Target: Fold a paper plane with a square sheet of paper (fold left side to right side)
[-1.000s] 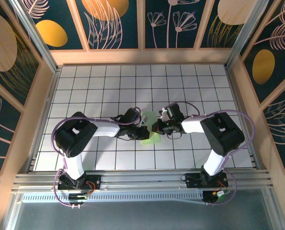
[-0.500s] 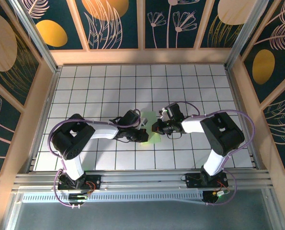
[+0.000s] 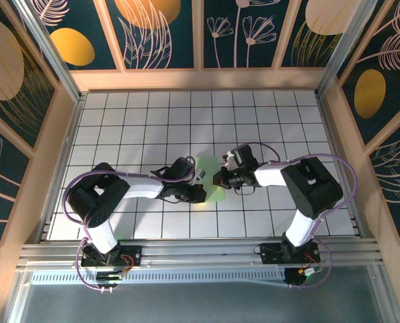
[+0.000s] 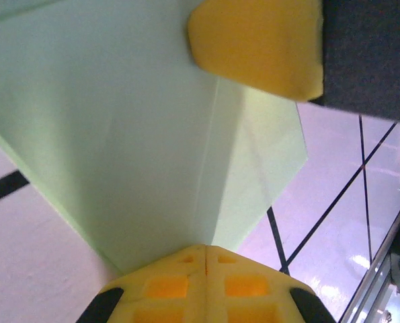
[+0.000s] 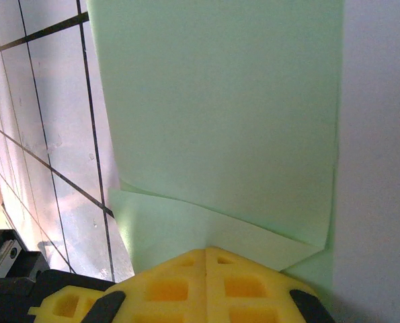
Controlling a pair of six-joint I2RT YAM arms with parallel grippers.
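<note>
On the tiled worktop, the square sheet of paper is lying creased into a smaller pale green shape. The left fingers are pressing down at its left side and the right fingers at its right side. Each pair is closed together, gripping nothing, and they are nearly meeting over the sheet.

White gridded table, creased pale green sheet of paper near its middle.
</note>
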